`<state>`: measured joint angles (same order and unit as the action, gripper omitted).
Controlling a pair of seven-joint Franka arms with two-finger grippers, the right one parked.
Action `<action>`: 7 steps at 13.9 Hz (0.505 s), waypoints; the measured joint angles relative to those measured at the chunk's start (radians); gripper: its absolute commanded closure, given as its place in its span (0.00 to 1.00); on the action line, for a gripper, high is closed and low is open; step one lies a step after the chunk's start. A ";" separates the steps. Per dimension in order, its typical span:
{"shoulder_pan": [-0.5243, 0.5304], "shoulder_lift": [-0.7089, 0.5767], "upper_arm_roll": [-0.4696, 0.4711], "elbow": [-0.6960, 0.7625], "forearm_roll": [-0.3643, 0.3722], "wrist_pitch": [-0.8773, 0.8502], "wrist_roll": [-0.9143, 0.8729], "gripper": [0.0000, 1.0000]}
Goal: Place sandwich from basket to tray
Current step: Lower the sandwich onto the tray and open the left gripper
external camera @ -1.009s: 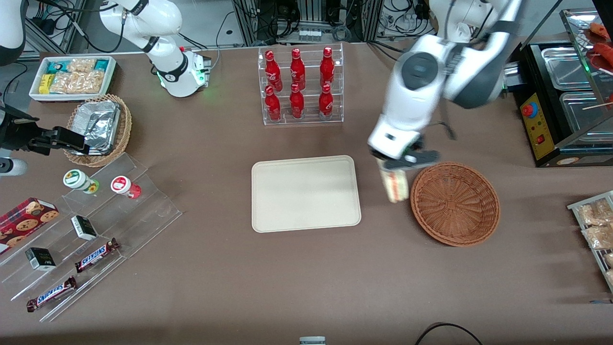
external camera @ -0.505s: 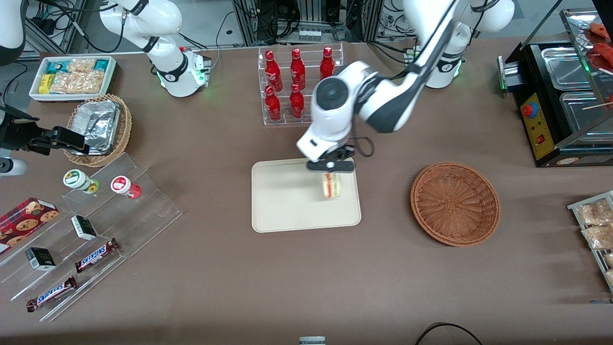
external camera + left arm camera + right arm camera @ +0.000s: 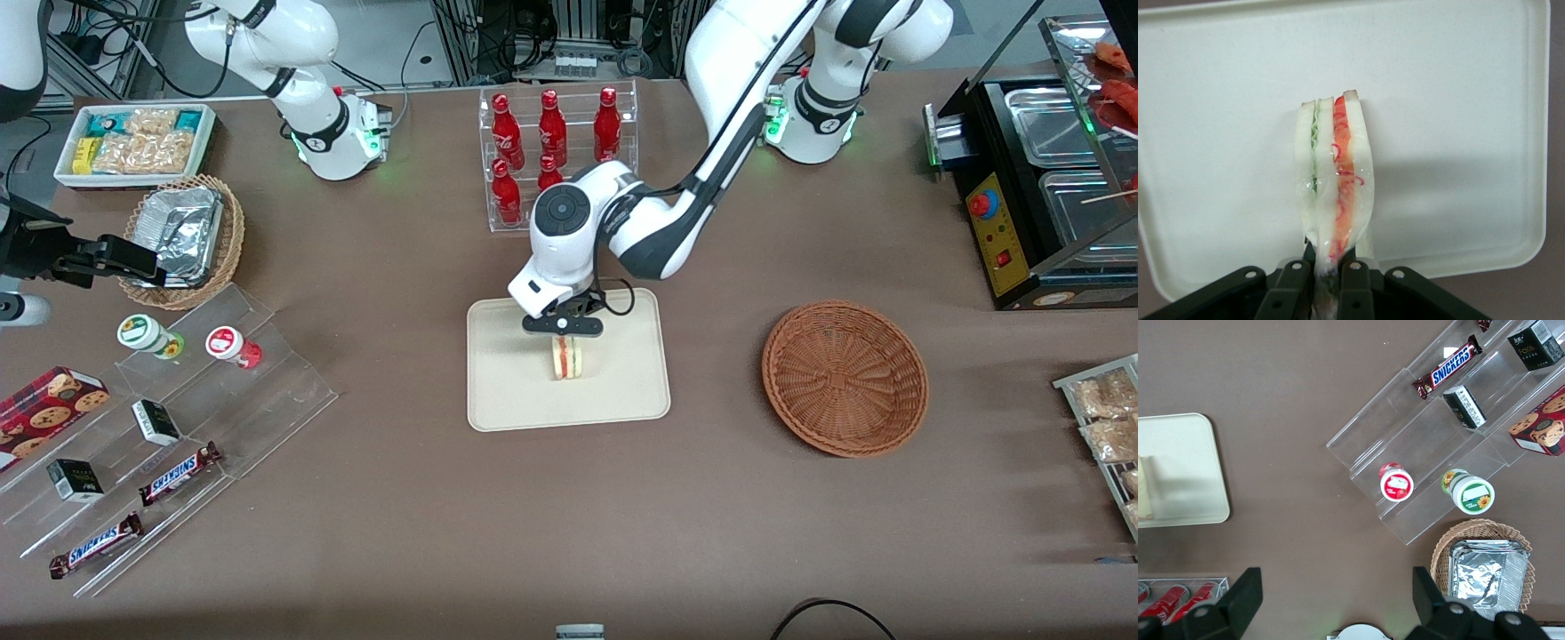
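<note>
The sandwich (image 3: 568,357), a wedge of white bread with red and green filling in clear wrap, hangs edge-down over the middle of the cream tray (image 3: 507,391). My left gripper (image 3: 564,327) is just above it, shut on its top end. In the left wrist view the black fingers (image 3: 1355,287) pinch the narrow end of the sandwich (image 3: 1335,173), with the tray (image 3: 1458,133) close beneath; whether the sandwich touches the tray I cannot tell. The reddish-brown wicker basket (image 3: 845,378) sits empty toward the working arm's end of the table.
A clear rack of red bottles (image 3: 556,160) stands farther from the front camera than the tray, close to the arm's elbow. Acrylic steps with snack bars and cups (image 3: 169,418) and a tan foil-lined basket (image 3: 182,236) lie toward the parked arm's end.
The gripper carried the sandwich from beside the basket across to over the tray, then on toward the tray's middle and lower. The basket stayed put.
</note>
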<state>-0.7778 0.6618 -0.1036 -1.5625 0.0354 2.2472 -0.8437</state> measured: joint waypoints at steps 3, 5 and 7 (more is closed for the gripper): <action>-0.017 0.024 0.000 0.003 0.000 0.010 -0.021 1.00; -0.018 0.030 0.001 0.006 0.000 0.014 -0.023 0.07; -0.018 0.030 0.003 0.009 0.000 0.014 -0.024 0.00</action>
<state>-0.7962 0.6921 -0.1004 -1.5534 0.0356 2.2617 -0.8673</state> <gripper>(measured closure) 0.700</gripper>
